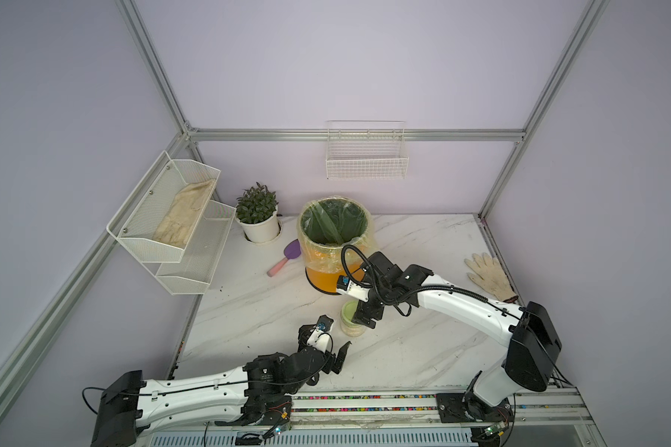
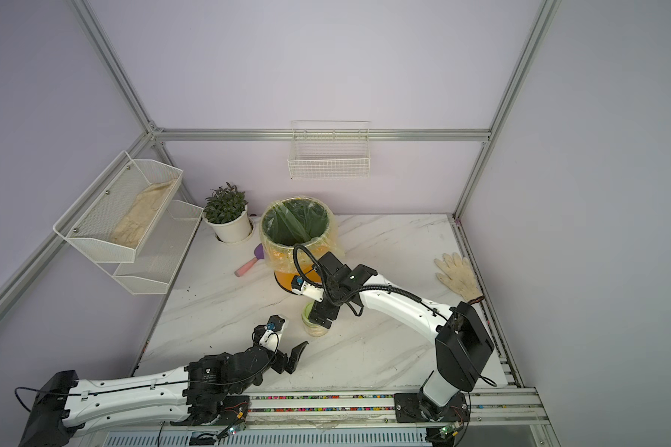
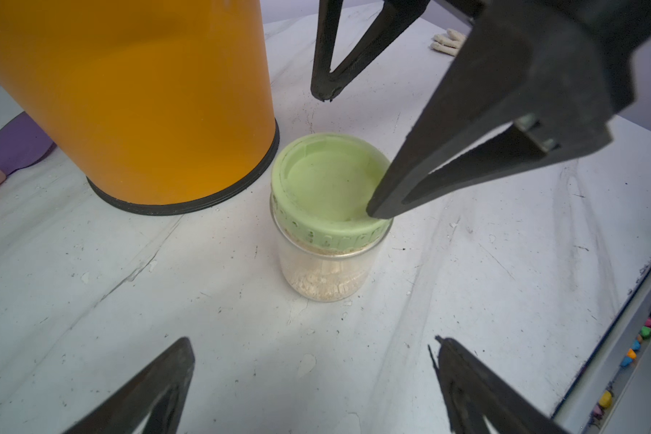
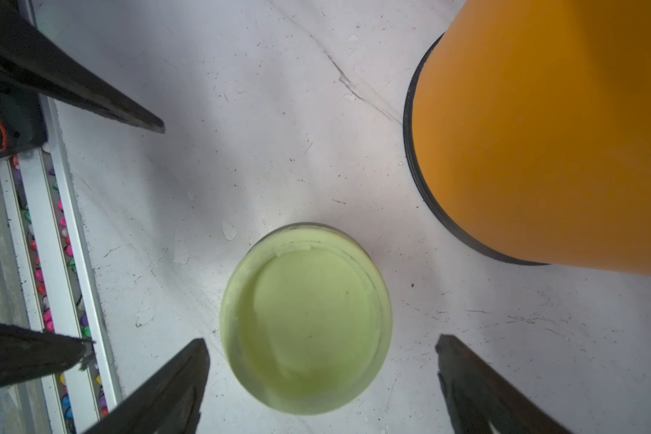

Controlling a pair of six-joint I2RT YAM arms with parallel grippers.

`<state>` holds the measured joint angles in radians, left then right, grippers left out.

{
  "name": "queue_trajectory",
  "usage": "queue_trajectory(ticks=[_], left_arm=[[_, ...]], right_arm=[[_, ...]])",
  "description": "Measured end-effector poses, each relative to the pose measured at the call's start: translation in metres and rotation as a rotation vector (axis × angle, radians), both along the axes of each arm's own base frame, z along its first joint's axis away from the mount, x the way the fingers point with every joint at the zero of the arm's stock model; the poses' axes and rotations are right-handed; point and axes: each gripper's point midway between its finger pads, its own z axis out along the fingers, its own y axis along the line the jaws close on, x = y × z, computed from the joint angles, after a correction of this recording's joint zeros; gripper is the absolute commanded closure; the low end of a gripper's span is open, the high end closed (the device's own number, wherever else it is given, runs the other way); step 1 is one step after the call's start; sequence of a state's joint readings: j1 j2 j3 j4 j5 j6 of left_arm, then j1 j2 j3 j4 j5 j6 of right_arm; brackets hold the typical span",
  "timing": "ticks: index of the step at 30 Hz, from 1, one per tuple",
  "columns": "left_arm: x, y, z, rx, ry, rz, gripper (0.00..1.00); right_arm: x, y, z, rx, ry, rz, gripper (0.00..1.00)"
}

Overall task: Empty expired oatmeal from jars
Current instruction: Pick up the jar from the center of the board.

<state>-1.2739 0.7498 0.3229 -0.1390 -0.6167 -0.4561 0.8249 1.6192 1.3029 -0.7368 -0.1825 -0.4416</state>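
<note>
Here we see the jar [image 1: 352, 329] upright on the surface [image 1: 423, 348] beside the orange bin [image 1: 322, 280], lid [image 1: 348, 311] on, oatmeal [image 3: 326, 282] inside. Our right fingers [image 4: 463, 372] spread wide above the lid, holding nothing; our left fingers [image 3: 173, 364] gape empty nearby.

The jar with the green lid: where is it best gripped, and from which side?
Probably the clear glass body of the jar, below the lid, coming from the side where the open left gripper faces it. The jar stands upright with straight round walls, and the orange bin stands close on the far side.
</note>
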Motion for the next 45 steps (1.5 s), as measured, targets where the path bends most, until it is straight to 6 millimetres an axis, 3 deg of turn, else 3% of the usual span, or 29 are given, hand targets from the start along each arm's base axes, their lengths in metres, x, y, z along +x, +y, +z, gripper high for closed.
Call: queue_trajectory(ticks=[11,23,29,31,33,38,45], left_arm=[[-0.003,0.014,-0.002,-0.025,0.001,0.035,0.00],[-0.002,0.016,-0.008,-0.001,0.008,0.044,0.00],[-0.002,0.017,-0.008,0.003,0.003,0.046,0.00],[-0.001,0.016,-0.005,0.003,-0.008,0.042,0.00],[0.000,0.012,0.000,-0.010,-0.027,0.033,0.00],[0.004,-0.005,0.009,-0.020,-0.080,-0.006,0.00],[0.008,-0.035,-0.005,0.024,-0.111,-0.062,0.00]], right_arm=[[-0.002,0.008,-0.022,-0.062,0.015,-0.010,0.03],[0.001,0.008,-0.029,-0.075,0.026,-0.030,0.15],[0.003,0.011,-0.028,-0.073,0.028,-0.032,0.29],[0.003,0.011,-0.028,-0.073,0.031,-0.032,0.45],[0.002,0.012,-0.028,-0.070,0.035,-0.034,0.53],[0.001,0.012,-0.028,-0.064,0.057,-0.046,0.55],[0.009,0.004,-0.026,-0.022,0.153,-0.092,0.57]])
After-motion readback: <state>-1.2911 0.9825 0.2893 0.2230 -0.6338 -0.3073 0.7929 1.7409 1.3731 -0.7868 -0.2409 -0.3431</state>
